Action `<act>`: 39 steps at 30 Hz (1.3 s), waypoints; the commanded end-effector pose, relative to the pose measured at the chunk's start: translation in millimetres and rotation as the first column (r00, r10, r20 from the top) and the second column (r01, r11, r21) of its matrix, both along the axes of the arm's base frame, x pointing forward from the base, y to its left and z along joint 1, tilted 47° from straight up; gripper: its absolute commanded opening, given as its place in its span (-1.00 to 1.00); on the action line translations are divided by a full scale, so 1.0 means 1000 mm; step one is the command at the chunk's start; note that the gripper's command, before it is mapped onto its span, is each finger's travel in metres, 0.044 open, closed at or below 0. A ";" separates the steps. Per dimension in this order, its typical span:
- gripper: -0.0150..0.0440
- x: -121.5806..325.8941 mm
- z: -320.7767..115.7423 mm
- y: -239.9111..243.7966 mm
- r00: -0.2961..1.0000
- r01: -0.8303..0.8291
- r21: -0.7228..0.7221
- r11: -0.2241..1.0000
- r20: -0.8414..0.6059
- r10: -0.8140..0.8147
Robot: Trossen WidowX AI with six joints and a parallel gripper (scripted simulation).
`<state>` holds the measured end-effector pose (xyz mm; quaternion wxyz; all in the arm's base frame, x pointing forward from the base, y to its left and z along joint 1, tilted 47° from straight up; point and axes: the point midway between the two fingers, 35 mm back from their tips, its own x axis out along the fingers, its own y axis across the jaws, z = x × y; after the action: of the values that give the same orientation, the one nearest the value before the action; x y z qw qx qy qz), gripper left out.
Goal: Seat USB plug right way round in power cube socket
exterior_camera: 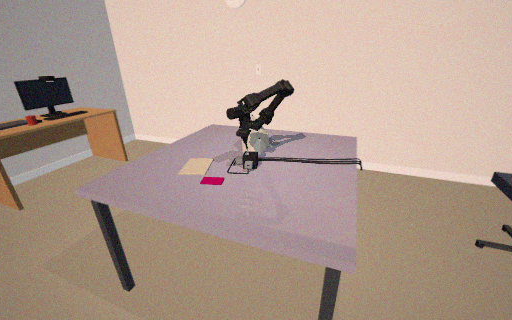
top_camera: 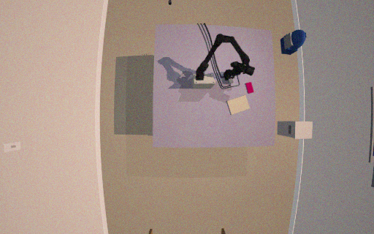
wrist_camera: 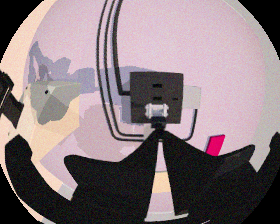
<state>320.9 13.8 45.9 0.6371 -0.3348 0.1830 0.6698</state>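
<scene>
The power cube (exterior_camera: 254,163) (wrist_camera: 140,82) is a black box on the table, its top face towards the wrist camera with two dark slots in a row and a smaller one at the right. My gripper (top_camera: 227,77) (exterior_camera: 246,148) (wrist_camera: 159,135) is shut on the black body of the USB plug (wrist_camera: 157,110), over the cube's near edge. The plug's silver end shows in the wrist view in front of the top face, just below the two slots. Whether its tip touches the cube or sits in a socket is hidden. The top view shows the cube mostly covered by the arm.
Black cables (top_camera: 215,58) (exterior_camera: 312,160) (wrist_camera: 107,65) run from the cube across the table, and one loops around its near side. A pale flat piece (wrist_camera: 192,97) lies beside the cube. A pink block (top_camera: 249,88) (exterior_camera: 212,181) (wrist_camera: 215,144) and a cream pad (top_camera: 238,104) (exterior_camera: 195,166) lie nearby.
</scene>
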 end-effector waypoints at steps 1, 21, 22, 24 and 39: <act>-0.49 0.001 0.001 -0.001 1.000 0.002 -0.005 1.000 0.001 -0.002; -0.49 0.000 0.000 0.000 0.885 0.320 -0.041 0.947 -0.343 -0.314; -0.49 0.000 0.000 0.000 0.873 0.336 -0.046 0.941 -0.361 -0.329; -0.49 0.000 0.000 0.000 0.846 0.367 -0.058 0.928 -0.394 -0.359; -0.49 0.000 0.000 0.000 0.578 0.567 -0.182 0.803 -0.607 -0.545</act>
<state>320.9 14.0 46.1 0.7191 -0.0257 0.4549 0.5248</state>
